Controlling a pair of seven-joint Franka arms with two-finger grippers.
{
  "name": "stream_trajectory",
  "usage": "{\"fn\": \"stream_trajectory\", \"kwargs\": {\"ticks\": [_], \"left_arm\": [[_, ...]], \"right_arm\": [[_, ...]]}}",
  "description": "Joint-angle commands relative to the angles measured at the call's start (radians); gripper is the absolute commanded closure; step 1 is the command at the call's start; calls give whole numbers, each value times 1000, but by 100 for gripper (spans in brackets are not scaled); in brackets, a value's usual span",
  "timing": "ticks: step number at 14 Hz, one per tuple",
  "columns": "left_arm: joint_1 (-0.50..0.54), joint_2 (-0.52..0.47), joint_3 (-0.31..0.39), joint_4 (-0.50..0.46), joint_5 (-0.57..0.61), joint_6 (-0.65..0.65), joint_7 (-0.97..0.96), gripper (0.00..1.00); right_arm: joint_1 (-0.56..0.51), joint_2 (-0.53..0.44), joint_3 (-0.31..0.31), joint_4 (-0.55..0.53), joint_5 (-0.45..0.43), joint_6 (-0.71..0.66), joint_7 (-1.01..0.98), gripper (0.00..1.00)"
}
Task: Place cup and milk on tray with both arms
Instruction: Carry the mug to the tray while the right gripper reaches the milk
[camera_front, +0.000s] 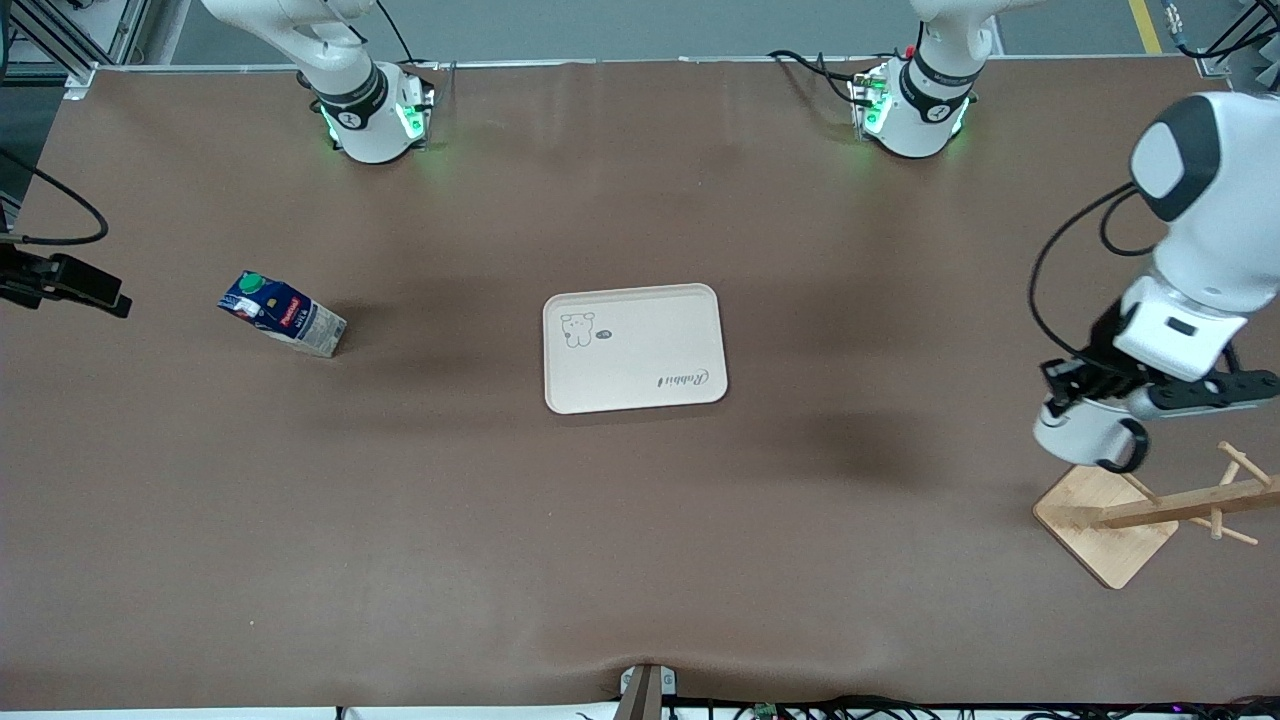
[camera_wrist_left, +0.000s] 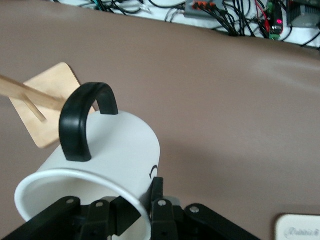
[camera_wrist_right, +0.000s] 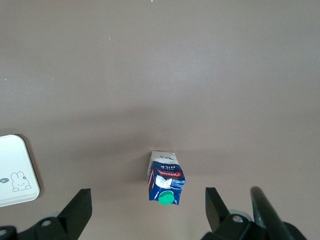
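The white cup (camera_front: 1078, 437) with its black handle (camera_front: 1128, 448) hangs tilted in my left gripper (camera_front: 1062, 385), over the edge of the wooden rack base. In the left wrist view, one finger is inside the cup (camera_wrist_left: 120, 145) and the other is outside its wall, so the left gripper (camera_wrist_left: 137, 207) is shut on the rim. The milk (camera_front: 285, 315) stands on the table toward the right arm's end. My right gripper (camera_wrist_right: 145, 197) is open, high over the milk (camera_wrist_right: 166, 177), and empty. The cream tray (camera_front: 640, 385) lies empty mid-table.
A wooden rack with a square base (camera_front: 1105, 520) and pegs (camera_front: 1215, 500) stands toward the left arm's end, under the held cup; it also shows in the left wrist view (camera_wrist_left: 47, 105). A tray corner shows in each wrist view (camera_wrist_left: 300, 227) (camera_wrist_right: 15, 160).
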Motion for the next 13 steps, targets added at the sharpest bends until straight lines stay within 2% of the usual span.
{"fn": "stream_trajectory", "kwargs": {"ticks": [1, 4, 8, 11, 13], "left_arm": [[-65, 40, -62, 105, 78, -121, -165, 100], [-210, 123, -64, 173, 82, -184, -338, 100], [-358, 246, -64, 250, 103, -186, -550, 100], [-477, 365, -58, 343, 102, -187, -739, 100], [-540, 430, -55, 369, 95, -189, -776, 100]], "right_arm": [[-9, 21, 4, 10, 10, 3, -2, 0], [-14, 33, 2, 7, 4, 4, 1, 0], [-38, 119, 2, 5, 15, -8, -19, 0], [-41, 124, 2, -1, 15, -32, -16, 0], [-64, 143, 2, -30, 13, -42, -13, 0]]}}
